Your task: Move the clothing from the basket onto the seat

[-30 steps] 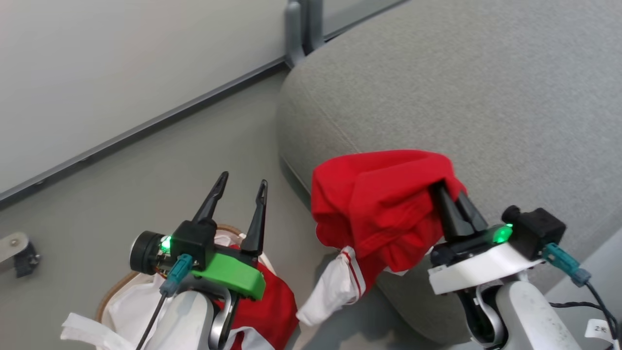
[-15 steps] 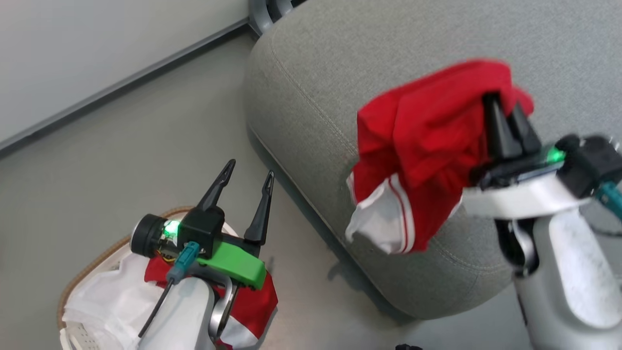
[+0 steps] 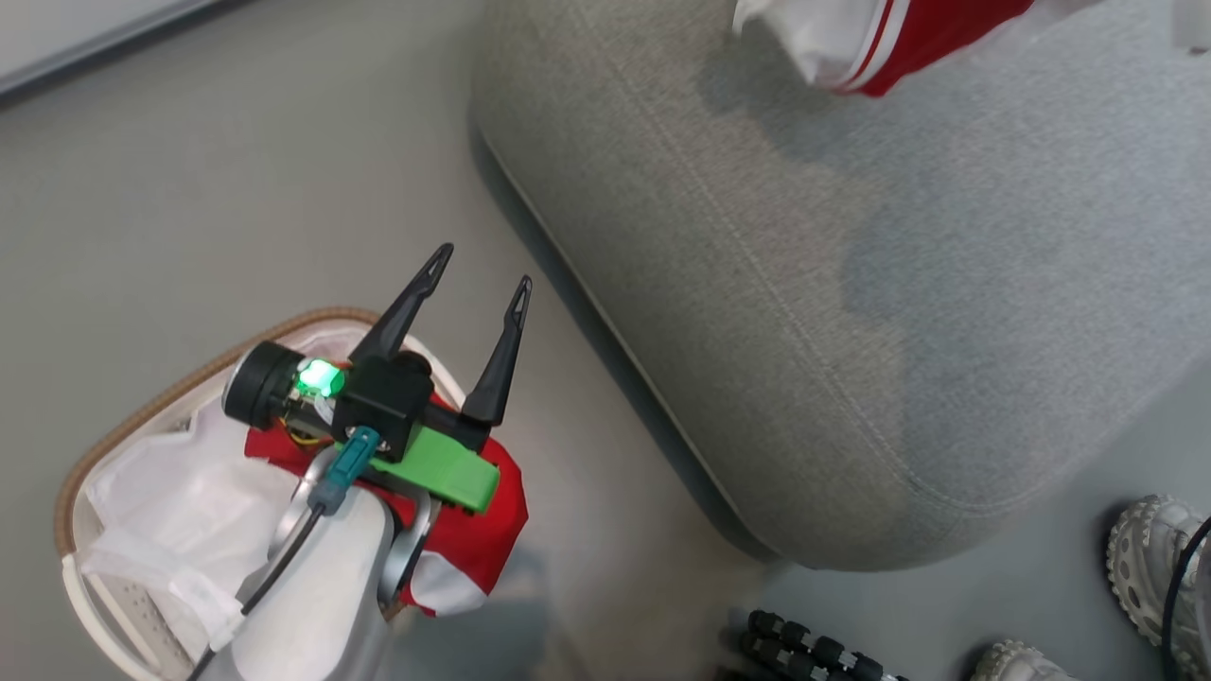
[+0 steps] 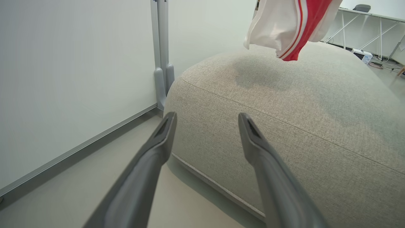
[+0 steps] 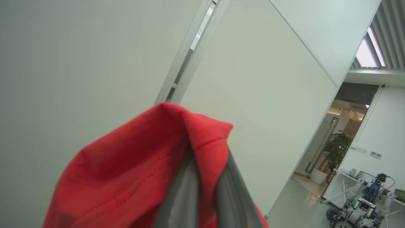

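Grips one red garment [image 5: 126,171] tight between the closed fingers of the right gripper [image 5: 207,155], dangling above the seat [image 3: 851,284] without touching. Holds the left gripper [image 3: 483,267] spread and empty over the basket [image 3: 284,323], with the second red garment [image 3: 473,539] draped across its rim.

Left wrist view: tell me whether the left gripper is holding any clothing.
No, the left gripper has its jaws wide apart with nothing between them, and the seat shows through the gap.
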You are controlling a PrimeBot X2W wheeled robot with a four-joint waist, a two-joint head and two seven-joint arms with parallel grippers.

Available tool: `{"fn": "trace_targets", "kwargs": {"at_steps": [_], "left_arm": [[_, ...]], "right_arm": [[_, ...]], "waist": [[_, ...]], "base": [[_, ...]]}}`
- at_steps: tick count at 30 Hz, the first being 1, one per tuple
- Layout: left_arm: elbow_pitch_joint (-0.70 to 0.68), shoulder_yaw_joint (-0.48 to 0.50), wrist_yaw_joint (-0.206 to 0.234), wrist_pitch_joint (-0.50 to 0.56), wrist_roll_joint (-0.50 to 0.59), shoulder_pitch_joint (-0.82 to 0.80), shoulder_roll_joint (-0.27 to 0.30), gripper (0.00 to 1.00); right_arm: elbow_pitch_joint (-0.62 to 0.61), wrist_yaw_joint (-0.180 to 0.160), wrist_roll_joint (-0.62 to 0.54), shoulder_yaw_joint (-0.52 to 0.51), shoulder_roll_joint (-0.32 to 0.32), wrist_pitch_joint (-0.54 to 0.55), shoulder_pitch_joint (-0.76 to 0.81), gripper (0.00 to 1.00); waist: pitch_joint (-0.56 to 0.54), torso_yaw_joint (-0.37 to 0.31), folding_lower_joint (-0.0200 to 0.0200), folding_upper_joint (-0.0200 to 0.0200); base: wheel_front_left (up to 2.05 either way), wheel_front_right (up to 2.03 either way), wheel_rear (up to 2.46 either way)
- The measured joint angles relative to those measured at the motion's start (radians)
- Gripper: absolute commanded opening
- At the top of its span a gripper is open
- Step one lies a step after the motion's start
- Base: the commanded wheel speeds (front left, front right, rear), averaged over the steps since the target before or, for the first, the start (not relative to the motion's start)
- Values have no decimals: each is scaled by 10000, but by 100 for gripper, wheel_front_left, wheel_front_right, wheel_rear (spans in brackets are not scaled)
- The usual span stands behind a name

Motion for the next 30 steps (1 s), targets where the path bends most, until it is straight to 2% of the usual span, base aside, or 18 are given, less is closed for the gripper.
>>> {"fn": "trace_targets", "kwargs": {"at_steps": [4, 9, 15, 20, 21, 22, 23, 24, 30], "left_arm": [[-36, -228, -2, 0, -88, -344, 142, 100], [-44, -207, -2, 0, -176, -646, 174, 100], [19, -178, -2, 0, -180, -687, 301, 100], [107, -94, -2, -2, -230, -673, 318, 100], [134, -75, -2, 0, -253, -656, 309, 100], [157, -50, -2, 0, -257, -632, 290, 100], [176, -35, -2, 0, -263, -611, 265, 100], [199, -23, -2, -2, -278, -567, 224, 100], [353, 121, -2, 0, -359, -230, -13, 100]], "right_arm": [[1536, 0, 19, -642, 75, 0, -681, 0], [3396, 2, -606, -861, -222, 4, -673, 0], [4717, 2, -1030, -1935, 48, 4, 19, 0], [5256, 2, -1340, -2894, 295, 4, 956, 0], [5298, 2, -1348, -3064, 385, 4, 1173, 7], [5298, 2, -1350, -3233, 489, 4, 1396, 38], [5283, 2, -1361, -3333, 552, 4, 1575, 88], [5269, 2, -1381, -3425, 621, 4, 1809, 100], [4821, 2, -1193, -3651, 924, 4, 3281, 100]], "waist": [[520, 308, 0, 0], [1015, 813, 0, 0], [1477, 1302, 0, 0], [1591, 1565, 0, 0], [1567, 1580, 0, 0], [1528, 1587, 0, 0], [1490, 1585, 0, 0], [1432, 1578, 0, 0], [900, 1503, 0, 0]], "base": [[0, 0, 0], [0, 0, 0], [0, 0, 0], [0, 0, 0], [0, 0, 0], [0, 0, 0], [0, 0, 0], [0, 0, 0], [0, 0, 0]]}}
